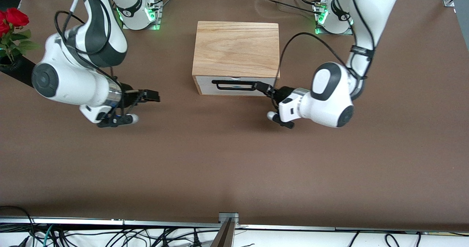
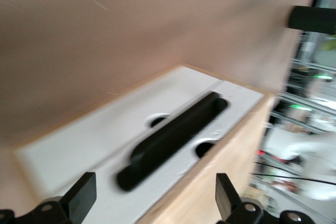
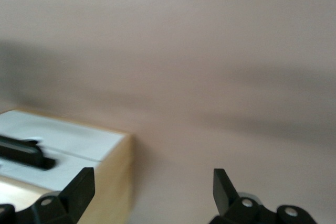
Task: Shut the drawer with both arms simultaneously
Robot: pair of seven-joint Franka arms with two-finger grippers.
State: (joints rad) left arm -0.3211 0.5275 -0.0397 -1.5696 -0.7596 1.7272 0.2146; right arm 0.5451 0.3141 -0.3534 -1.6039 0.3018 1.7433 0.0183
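L gripper [image 1: 261, 87] open by drawer [image 1: 234, 85] handle | R gripper [image 1: 153, 96] open, apart

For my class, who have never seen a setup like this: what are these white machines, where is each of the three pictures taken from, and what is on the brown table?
The white machines are two robot arms, each ending in a black two-fingered gripper. The large picture looks down from a high camera facing them. The other two come from cameras on the arms' wrists, so black finger tips show along their lower edges.

On the brown table stands a light-wood box with a white drawer and a black bar handle; the drawer looks pushed in. The left gripper is at the handle's end, jaws open. The right gripper hangs over bare table toward its own end, jaws open. Neither holds anything. Red roses stand at the edge.
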